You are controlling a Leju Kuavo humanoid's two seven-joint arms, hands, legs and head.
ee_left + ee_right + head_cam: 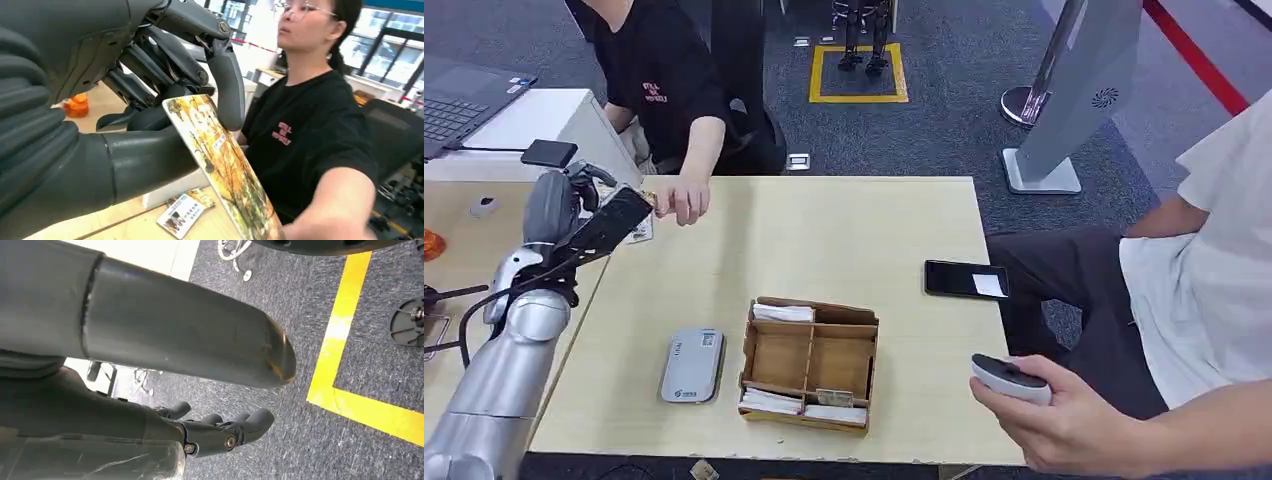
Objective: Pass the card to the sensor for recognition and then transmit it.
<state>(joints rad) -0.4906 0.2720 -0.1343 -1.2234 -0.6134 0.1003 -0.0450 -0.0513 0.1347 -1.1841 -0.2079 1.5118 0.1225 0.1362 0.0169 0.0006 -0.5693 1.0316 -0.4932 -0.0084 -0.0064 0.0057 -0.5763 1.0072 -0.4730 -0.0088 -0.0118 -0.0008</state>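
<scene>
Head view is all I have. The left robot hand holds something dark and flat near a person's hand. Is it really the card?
Observer: Yes. The left wrist view shows the printed face of the card: yellow-orange trees.
Operator: How does the left robot hand grip it?
Observer: The left robot hand pinches it: the thumb is against the back, and a finger lies on the printed face near one end.
Operator: Where is the right robot hand?
Observer: The right robot hand hangs over grey carpet beside a yellow floor line and holds nothing.
</scene>
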